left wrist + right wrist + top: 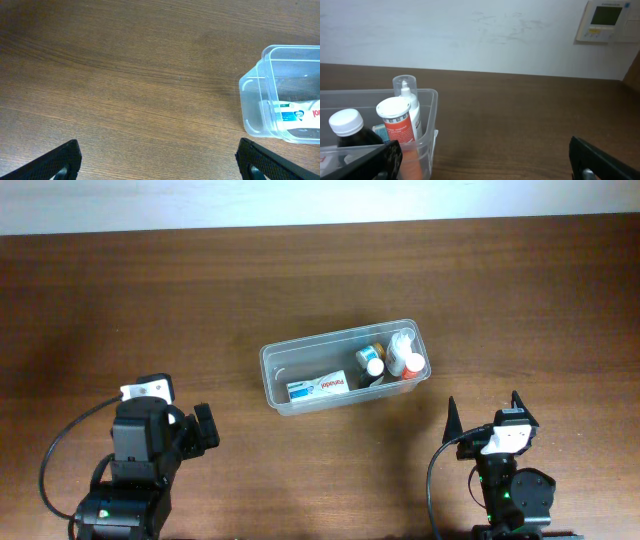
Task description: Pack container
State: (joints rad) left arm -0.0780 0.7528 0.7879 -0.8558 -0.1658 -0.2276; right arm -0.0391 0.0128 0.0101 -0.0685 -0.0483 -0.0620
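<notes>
The clear plastic container (300,343) stands at mid-table. It holds a white tube (318,388), a dark bottle with a white cap (372,363), a white bottle (401,345) and an orange bottle (412,366). My left gripper (205,430) is open and empty, raised and to the container's left. In the left wrist view the fingers (160,165) span bare wood, with the container (250,107) at the right. My right gripper (485,416) is open and empty, in front of the container's right end. In the right wrist view the fingers (490,165) are apart, with the container (427,135) and orange bottle (397,125) at the left.
The brown wooden table (150,300) runs back to a white wall (470,30). A wall thermostat (606,20) hangs at the upper right of the right wrist view.
</notes>
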